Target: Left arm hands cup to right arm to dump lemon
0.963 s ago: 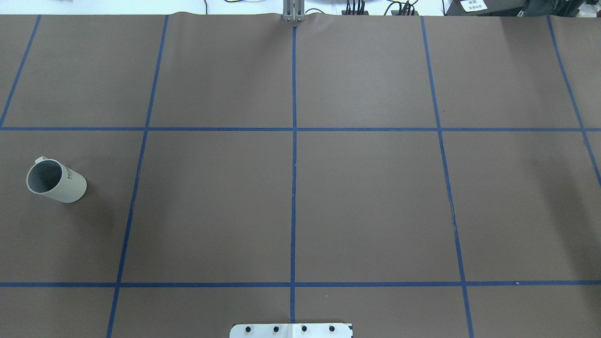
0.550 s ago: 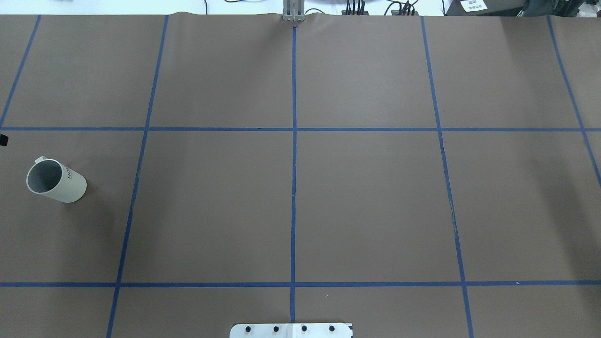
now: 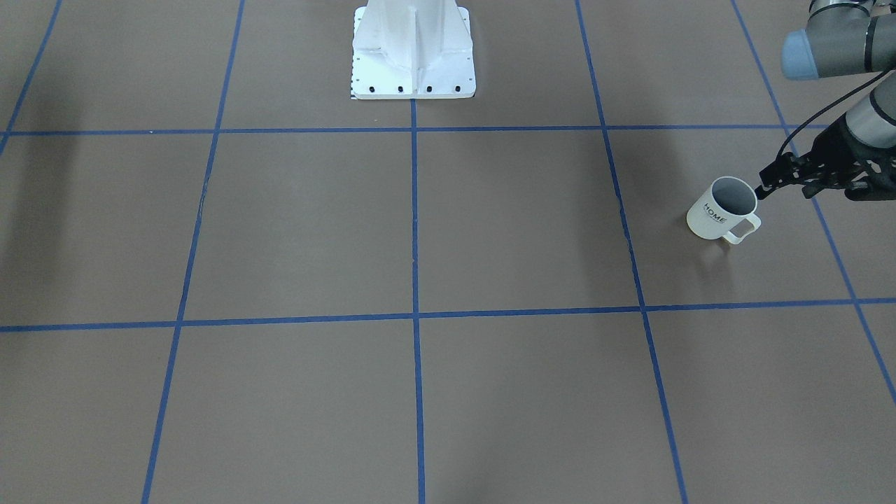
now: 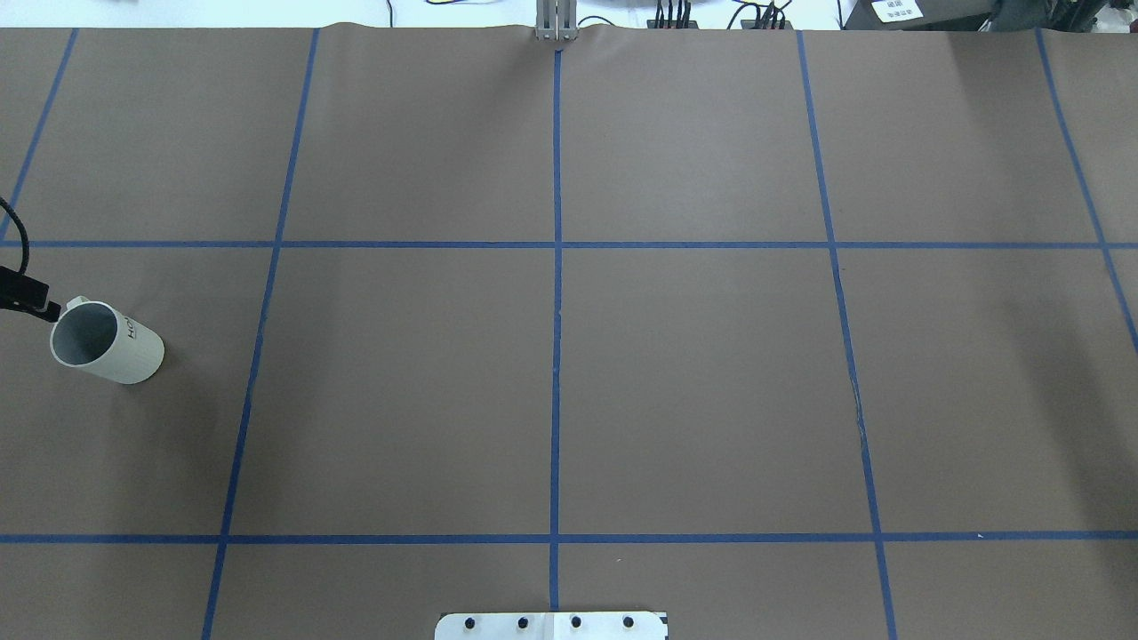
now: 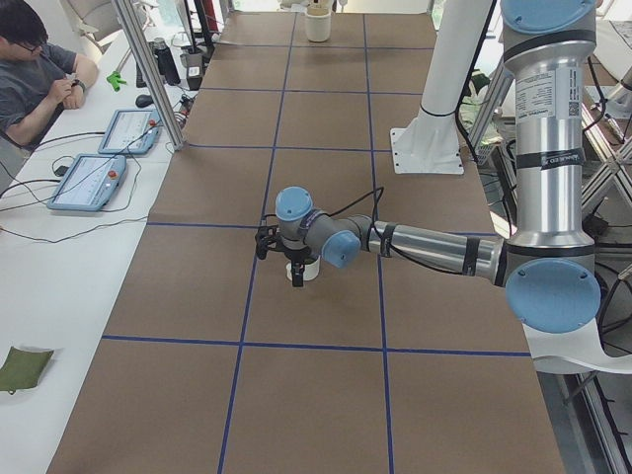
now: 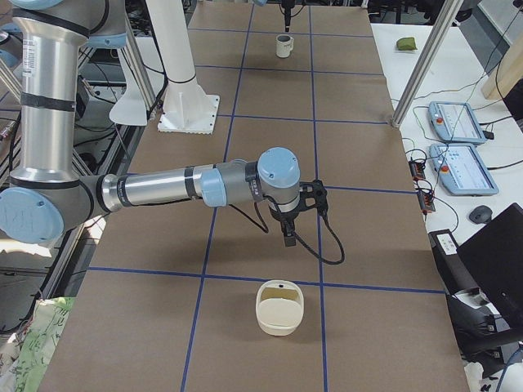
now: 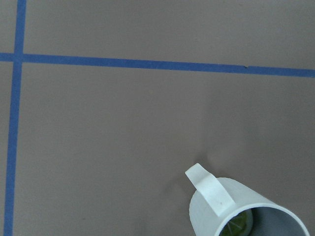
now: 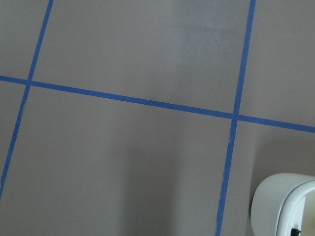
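The table (image 4: 693,382) is wearing a brown paper cover, and lines of blue tape (image 4: 556,356) are dividing it into big squares. The robot's white base (image 3: 413,49) is standing at the middle of the robot's edge.

The cup (image 3: 723,208) is standing upright near the table's end on the robot's left, in the middle row of squares. Its handle is pointing away from the robot. The lemon (image 7: 239,223) is lying inside the cup, at the bottom, and is showing only in the left wrist view.

The left gripper (image 3: 782,186) is hovering just beside the cup's rim, on the outer side. Its jaws are standing apart and are holding nothing. Whether it is touching the rim I cannot tell.

The right gripper (image 6: 288,235) is hanging above the table toward the other end, pointing down. Its claw is apart. Near it a cream-white container (image 6: 280,306) is sitting on the paper.

Across from the robot a white side table (image 5: 59,286) is running along. A person (image 5: 39,69) is sitting at it beside two tablets (image 5: 123,130), and a green cloth (image 5: 20,367) is lying on it. A metal post (image 5: 148,69) is rising at the table's edge.
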{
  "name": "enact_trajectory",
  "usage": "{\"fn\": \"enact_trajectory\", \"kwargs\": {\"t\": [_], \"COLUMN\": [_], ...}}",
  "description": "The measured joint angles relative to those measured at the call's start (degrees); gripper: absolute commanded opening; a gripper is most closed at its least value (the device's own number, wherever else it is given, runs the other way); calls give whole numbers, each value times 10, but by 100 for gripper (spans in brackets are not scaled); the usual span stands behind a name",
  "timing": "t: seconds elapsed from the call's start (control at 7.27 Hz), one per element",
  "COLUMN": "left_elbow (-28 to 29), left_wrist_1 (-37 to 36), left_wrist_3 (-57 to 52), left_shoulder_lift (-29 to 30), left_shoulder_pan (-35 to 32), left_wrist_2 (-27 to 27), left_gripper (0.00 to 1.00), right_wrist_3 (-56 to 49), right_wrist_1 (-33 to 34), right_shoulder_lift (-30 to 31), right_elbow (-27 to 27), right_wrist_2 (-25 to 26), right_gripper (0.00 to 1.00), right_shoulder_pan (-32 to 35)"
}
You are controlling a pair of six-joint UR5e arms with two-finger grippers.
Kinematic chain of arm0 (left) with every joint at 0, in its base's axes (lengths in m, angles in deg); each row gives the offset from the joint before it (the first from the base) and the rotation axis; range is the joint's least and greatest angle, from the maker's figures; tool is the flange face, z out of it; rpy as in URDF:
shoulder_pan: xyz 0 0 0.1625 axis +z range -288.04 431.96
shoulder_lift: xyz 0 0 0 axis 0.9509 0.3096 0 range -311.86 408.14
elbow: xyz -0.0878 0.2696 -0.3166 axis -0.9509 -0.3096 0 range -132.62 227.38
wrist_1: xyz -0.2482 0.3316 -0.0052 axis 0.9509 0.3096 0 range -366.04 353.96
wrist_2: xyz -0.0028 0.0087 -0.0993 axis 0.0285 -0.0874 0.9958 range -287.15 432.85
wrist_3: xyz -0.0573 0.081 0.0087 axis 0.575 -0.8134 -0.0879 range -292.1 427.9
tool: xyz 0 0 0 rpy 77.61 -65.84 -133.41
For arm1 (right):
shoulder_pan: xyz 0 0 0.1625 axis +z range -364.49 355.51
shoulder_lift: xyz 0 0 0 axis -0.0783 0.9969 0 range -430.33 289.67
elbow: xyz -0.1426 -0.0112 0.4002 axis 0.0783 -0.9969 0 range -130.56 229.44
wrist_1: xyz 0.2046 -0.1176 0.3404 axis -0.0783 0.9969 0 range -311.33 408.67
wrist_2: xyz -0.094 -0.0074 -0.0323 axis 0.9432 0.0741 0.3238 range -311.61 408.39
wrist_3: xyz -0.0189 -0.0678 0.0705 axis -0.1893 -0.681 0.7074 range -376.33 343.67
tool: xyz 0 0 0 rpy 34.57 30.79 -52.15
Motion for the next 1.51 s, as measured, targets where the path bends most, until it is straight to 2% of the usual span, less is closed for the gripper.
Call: {"fn": "enact_trajectory", "kwargs": {"t": [0.28,0.41,0.69,0.83,0.96,1.1,1.51], "left_elbow": [1,4,8,9,10,9,1], "left_wrist_1": [0,0,-1,-1,-1,-2,-7], "left_wrist_3": [7,8,9,8,6,4,2], "left_shoulder_lift": [0,0,4,4,3,1,7], "left_shoulder_pan": [25,38,58,62,63,63,47], "left_wrist_2": [-1,-2,-18,-23,-25,-25,-13], "left_gripper": [97,86,31,14,4,0,0], "right_wrist_3": [0,0,0,0,0,0,0], "right_wrist_1": [0,1,1,1,1,1,-1], "right_shoulder_lift": [-2,-3,-3,-3,-4,-4,-3], "right_elbow": [0,0,-1,-1,-1,0,1], "right_wrist_2": [0,0,0,0,0,-1,-19], "right_gripper": [100,100,100,100,100,100,100], "right_shoulder_pan": [0,0,0,0,0,0,0]}}
